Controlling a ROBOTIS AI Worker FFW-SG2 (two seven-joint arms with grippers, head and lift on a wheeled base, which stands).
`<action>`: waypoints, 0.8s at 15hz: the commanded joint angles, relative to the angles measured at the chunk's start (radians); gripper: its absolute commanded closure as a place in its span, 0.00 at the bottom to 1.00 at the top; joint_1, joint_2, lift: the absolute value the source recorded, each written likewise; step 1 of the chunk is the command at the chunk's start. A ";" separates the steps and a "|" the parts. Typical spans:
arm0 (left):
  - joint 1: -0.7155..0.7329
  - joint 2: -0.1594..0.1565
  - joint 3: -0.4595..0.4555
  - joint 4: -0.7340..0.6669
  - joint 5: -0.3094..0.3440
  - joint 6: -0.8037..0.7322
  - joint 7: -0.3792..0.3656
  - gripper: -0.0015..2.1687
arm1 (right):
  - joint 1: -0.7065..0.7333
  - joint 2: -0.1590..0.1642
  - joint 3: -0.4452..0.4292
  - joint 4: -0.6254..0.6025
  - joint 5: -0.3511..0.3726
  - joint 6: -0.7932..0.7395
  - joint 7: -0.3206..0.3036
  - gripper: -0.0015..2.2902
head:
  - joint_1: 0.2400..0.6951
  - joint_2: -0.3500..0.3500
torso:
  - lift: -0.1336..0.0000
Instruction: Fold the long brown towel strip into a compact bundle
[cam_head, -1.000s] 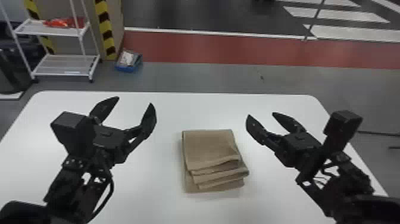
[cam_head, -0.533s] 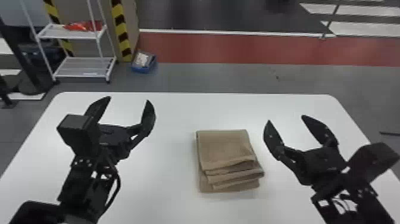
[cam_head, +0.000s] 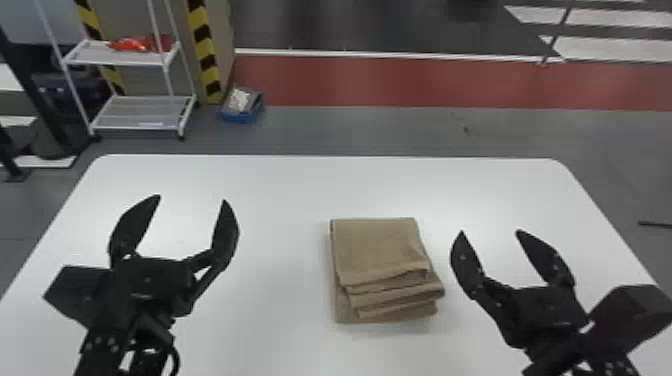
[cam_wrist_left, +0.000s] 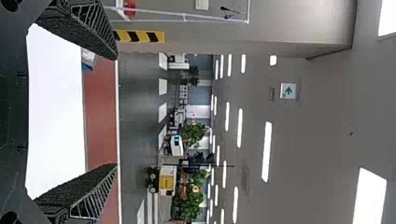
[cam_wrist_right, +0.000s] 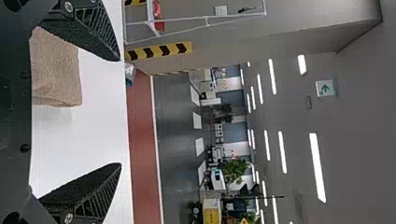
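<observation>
The long brown towel strip (cam_head: 375, 245) lies folded into a compact, roughly square bundle on the white, round-cornered surface (cam_head: 280, 200). Its upper panel is fairly flat; toward the robot, several layered edges are exposed in uneven steps, with the lowest layer extending beyond those above. The left end effector (cam_head: 192, 198) is positioned over the surface to the left of the bundle, its two black fingers spread wide, tips pointing away from the robot. The right end effector (cam_head: 490, 232) is positioned to the right of the bundle and nearer to it, its fingers likewise spread, with a broad gap from tip to tip. In the right wrist view, part of the folded towel appears beside one finger. Behind the surface, to the left, stands a white wire shelf rack (cam_head: 135, 112) bearing a red item (cam_head: 142, 44); a blue bin (cam_head: 242, 117) sits on the floor near a yellow-and-black striped column (cam_head: 204, 45).
</observation>
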 joint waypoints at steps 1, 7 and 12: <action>0.028 -0.004 0.003 -0.009 0.000 -0.012 0.012 0.03 | 0.024 0.000 0.018 -0.026 0.004 0.013 -0.012 0.04 | 1.00 0.44 | 0.20; 0.051 -0.004 0.007 -0.043 -0.002 -0.003 0.017 0.03 | 0.036 0.000 0.057 -0.046 0.032 0.010 -0.024 0.04 | 1.00 0.49 | 0.20; 0.054 -0.004 0.012 -0.047 0.002 0.003 0.011 0.03 | 0.036 0.000 0.057 -0.046 0.050 0.004 -0.035 0.04 | 1.00 0.51 | 0.20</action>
